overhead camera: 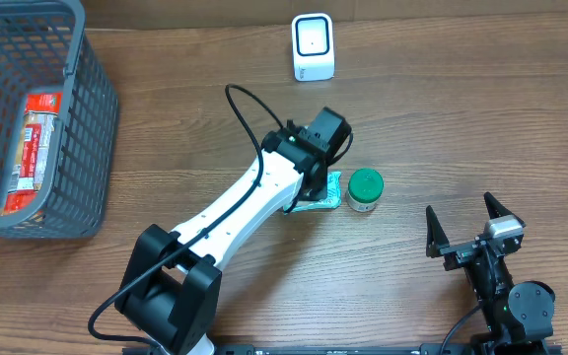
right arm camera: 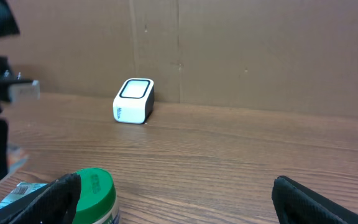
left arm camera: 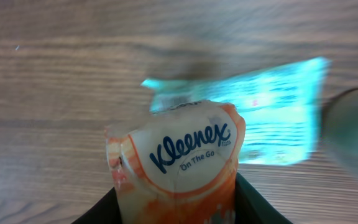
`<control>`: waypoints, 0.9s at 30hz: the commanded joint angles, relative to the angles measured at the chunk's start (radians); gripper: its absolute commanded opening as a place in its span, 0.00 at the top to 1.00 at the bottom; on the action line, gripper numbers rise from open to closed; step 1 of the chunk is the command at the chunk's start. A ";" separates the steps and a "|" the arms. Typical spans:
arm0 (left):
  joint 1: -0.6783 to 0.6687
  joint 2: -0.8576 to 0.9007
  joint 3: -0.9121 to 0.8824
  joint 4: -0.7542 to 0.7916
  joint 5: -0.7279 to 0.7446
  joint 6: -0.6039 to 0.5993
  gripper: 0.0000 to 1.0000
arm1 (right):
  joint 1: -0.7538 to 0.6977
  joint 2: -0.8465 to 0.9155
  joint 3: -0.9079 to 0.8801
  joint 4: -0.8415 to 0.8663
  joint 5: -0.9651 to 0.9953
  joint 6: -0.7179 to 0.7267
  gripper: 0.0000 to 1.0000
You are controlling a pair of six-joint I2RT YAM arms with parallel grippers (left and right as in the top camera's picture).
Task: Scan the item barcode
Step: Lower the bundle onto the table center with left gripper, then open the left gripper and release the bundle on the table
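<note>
Overhead, near edge: your right gripper (overhead camera: 468, 229), jaws wide, empty. Middle: your left gripper (overhead camera: 314, 187) clamped on an orange-and-white Kleenex pack (left arm camera: 182, 162), over a teal packet (left arm camera: 278, 112); green-lidded jar (overhead camera: 366, 189) just beside. Far edge: white scanner (overhead camera: 313, 46), well apart from the pack.

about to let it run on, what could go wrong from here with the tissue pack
The soft pack, pinched at one end by the left fingers, might slip or sag on the way down to the table.
The teal packet and jar sit right beside it; a swing could knock them.
No barcode shows on the face in view, so the scan may miss.
</note>
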 commanded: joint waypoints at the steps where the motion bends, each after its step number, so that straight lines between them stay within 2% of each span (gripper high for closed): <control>1: 0.013 -0.026 -0.068 0.010 -0.077 -0.054 0.62 | -0.008 -0.009 -0.011 0.004 -0.005 -0.005 0.00; 13: 0.083 -0.026 -0.214 0.156 0.108 -0.070 0.62 | -0.008 -0.009 -0.011 0.004 -0.005 -0.005 0.00; 27: 0.085 -0.026 -0.187 0.263 0.175 -0.044 0.64 | -0.008 -0.009 -0.011 0.004 -0.005 -0.005 0.00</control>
